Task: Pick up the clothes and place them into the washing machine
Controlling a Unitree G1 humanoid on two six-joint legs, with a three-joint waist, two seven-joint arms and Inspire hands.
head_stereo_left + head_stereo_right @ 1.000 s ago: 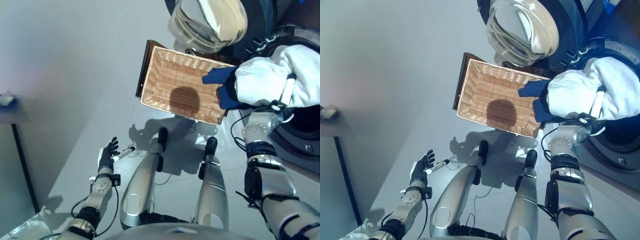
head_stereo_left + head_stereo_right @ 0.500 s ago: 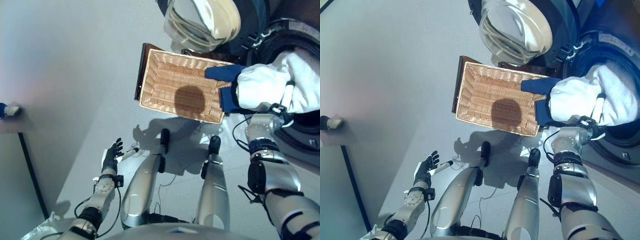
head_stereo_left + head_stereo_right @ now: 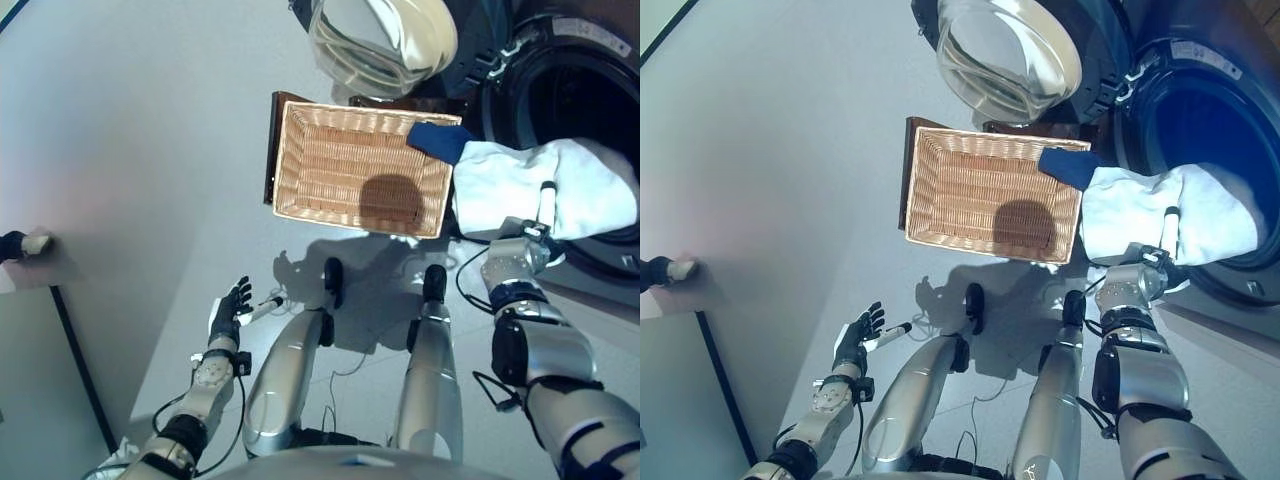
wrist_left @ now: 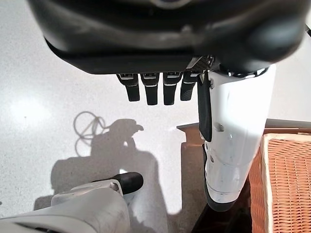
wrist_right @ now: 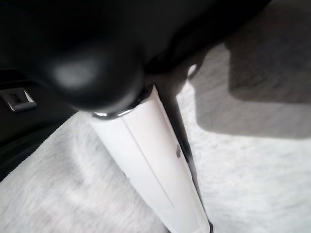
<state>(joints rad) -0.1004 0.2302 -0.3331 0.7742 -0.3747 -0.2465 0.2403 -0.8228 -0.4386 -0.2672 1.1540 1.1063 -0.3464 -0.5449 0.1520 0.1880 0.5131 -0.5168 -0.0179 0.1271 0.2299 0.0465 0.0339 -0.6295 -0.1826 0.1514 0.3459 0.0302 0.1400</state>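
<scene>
Since the earlier frame the white cloth [image 3: 545,185] sits lower, in front of the drum [image 3: 1200,130] opening, right hand [image 3: 540,215] gripping it with thumb across to feed it in, left hand [image 3: 228,312] open, far from the drum

Silver-grey arms with black joint bands end in dark hands with white-covered thumbs.

Legible text, labels, numbers, signs: none. A pale strip of print sits on the washing machine [image 3: 1200,60] front panel above the drum opening, too small to make out. No markings are visible on the wicker basket [image 3: 990,195] or the white garment [image 3: 1160,215].
</scene>
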